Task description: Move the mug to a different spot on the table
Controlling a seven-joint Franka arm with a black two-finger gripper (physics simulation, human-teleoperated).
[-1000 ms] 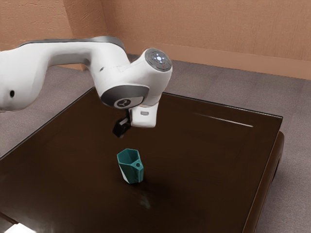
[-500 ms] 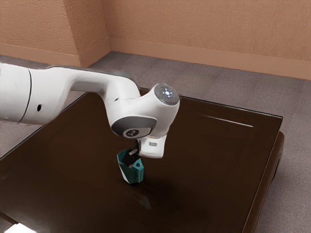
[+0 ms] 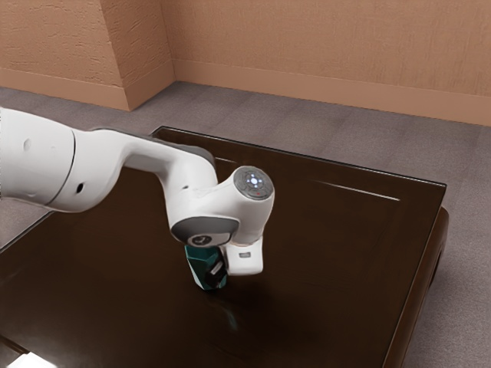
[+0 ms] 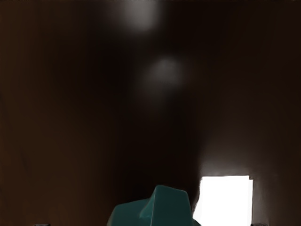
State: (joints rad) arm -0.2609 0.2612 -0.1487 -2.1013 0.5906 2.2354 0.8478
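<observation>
Your gripper [image 3: 215,271] is down at the teal mug [image 3: 197,266], a little below and left of the middle of the exterior frame. The white housing of the hand covers the mug's top. One black part of the gripper shows against the side of the mug that faces the frame's right. You cannot tell from either view how wide the gripper stands or whether it has hold of the mug.

The mug stands with its base on the dark, glossy table [image 3: 345,230], well in from every edge that you can see. In the wrist view its faceted teal rim [image 4: 155,209] sits just under the hand. A bright white patch [image 4: 225,200] lies just beside it; what that patch is, you cannot tell. Beyond the mug the wrist view gives you dark tabletop with two soft pale glints [image 4: 162,70] on it.

The white arm [image 3: 115,165] comes in from the left edge of the exterior frame and bends down over the mug. Its round wrist joint sits just above the mug, showing a small blue light. Grey carpet [image 3: 345,123] lies behind the table across the upper middle of the frame, and a tan wall [image 3: 307,38] runs along the top.
</observation>
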